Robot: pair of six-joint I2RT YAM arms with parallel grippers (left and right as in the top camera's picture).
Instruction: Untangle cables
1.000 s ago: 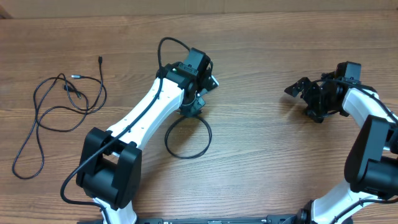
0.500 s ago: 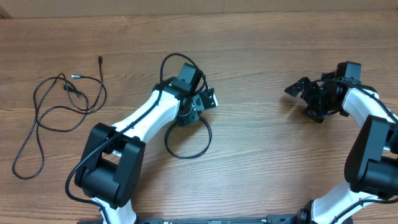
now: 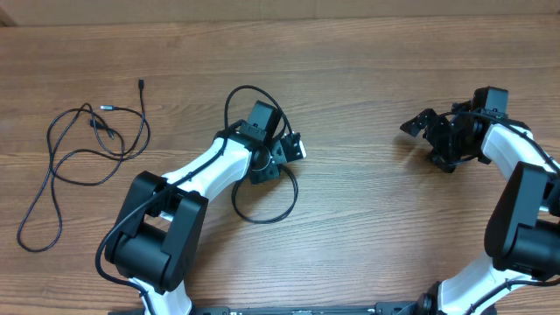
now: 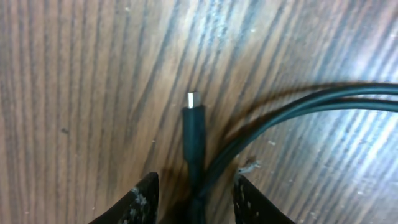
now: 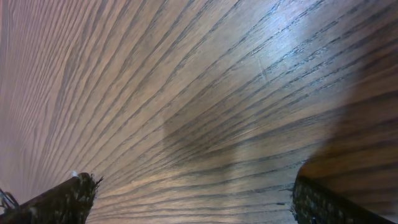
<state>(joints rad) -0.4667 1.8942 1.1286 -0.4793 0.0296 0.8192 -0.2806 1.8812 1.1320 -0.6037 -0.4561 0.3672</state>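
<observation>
Left pincer (image 4: pixel 195 190) half-open, empty, straddles cable plug (image 4: pixel 194 127) pointing 12 o'clock; right pincer (image 5: pixel 193 190), wide open, well apart.

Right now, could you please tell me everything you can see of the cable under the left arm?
The cable is thin, black and rubbery-looking. It lies flat on the wooden table in a roughly round loop, partly hidden under the left arm. One end has a slim black plug with a small silver tip; two strands curve off beside it. The plug's cord sits between the left fingers, a gap showing on each side.
</observation>
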